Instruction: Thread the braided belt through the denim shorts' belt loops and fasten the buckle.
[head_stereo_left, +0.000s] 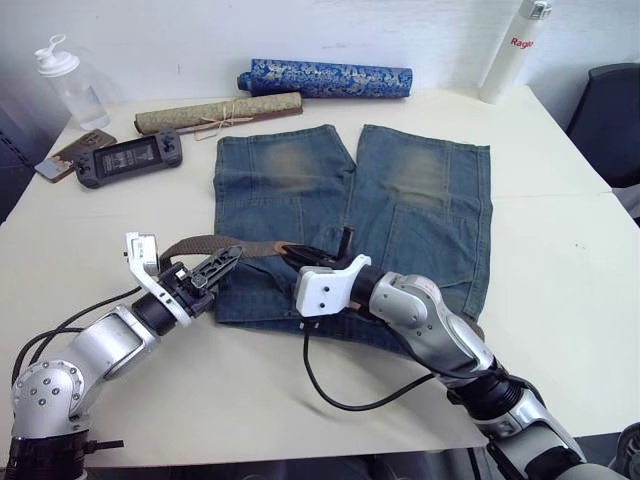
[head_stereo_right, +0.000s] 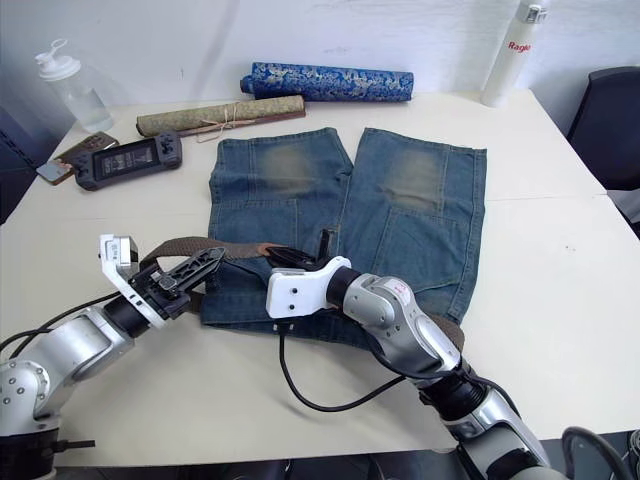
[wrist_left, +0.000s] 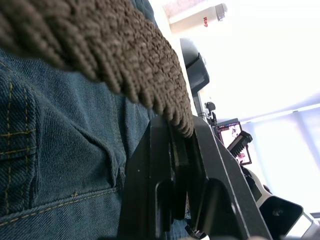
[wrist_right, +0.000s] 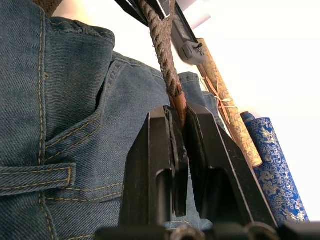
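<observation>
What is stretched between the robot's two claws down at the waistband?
The braided belt spans from the left gripper to the right gripper, lying over the denim shorts. The head views show it.

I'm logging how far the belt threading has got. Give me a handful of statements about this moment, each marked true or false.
1. The left gripper is shut on the braided belt. True.
2. The right gripper pinches the belt at its tan leather end. True.
3. The belt is already buckled around the waistband. False: it hangs between the two grippers above the denim shorts, unfastened.
4. The denim shorts are folded in half. False: they lie spread flat on the table, both legs side by side.
5. A blue patterned roll lies beyond the shorts' leg ends. True.
6. The white bottle lies tipped over on the shorts. False: it stands upright at the far corner.
</observation>
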